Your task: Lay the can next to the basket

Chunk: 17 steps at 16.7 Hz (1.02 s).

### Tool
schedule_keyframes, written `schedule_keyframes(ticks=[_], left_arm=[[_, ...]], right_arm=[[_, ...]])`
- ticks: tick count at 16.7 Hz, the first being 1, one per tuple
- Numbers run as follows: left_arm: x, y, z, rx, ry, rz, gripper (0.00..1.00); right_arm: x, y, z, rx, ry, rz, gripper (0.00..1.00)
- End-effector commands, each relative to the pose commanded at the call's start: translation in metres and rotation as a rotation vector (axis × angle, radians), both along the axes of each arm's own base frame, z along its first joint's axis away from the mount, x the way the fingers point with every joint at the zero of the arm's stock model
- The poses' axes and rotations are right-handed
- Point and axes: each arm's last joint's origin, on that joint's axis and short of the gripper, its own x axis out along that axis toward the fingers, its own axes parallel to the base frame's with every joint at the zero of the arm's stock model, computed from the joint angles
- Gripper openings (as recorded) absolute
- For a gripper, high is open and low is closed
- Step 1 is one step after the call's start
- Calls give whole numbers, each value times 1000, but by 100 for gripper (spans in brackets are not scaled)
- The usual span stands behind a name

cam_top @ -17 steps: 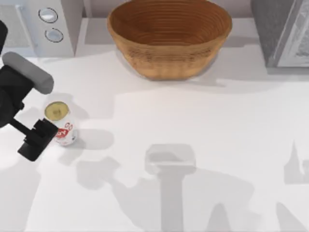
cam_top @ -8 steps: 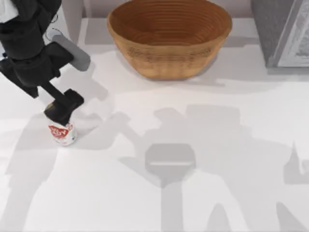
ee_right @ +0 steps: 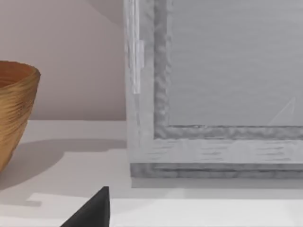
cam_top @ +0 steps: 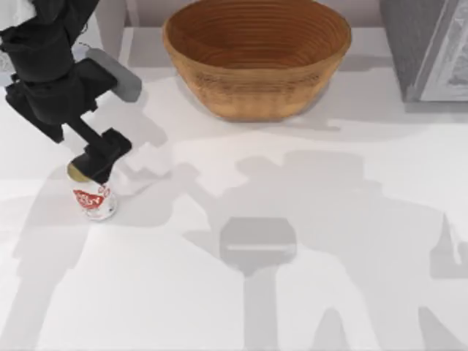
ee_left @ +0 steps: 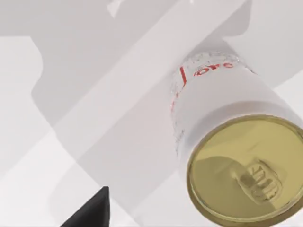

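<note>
The left gripper (cam_top: 93, 170) hangs directly over the upright can (cam_top: 93, 200) at the table's left; whether its fingers are open cannot be told.

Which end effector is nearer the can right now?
Left. The left end effector sits directly over the can at the table's left side. The right end effector faces the basket and a grey box, away from the can.

Left gripper (cam_top: 93, 170) directly above upright can (cam_top: 93, 200); bare table (cam_top: 307, 219) open rightward from jaws. Basket (cam_top: 256, 58) blocks far-right diagonal; grey box (cam_top: 428, 51) beyond it.
</note>
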Motion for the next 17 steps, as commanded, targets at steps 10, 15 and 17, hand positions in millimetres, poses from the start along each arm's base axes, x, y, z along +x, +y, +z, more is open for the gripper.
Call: schedule_keyframes(ticks=[10,15,17], left_arm=[[0,-2,-60,0,3,-6,100],[0,-2,-61,0,3,-6,85],[0,-2,-61,0,3,-6,70]], right_arm=[[0,0,0,0,0,0,100],[0,0,0,0,0,0,100],[0,0,0,0,0,0,100]])
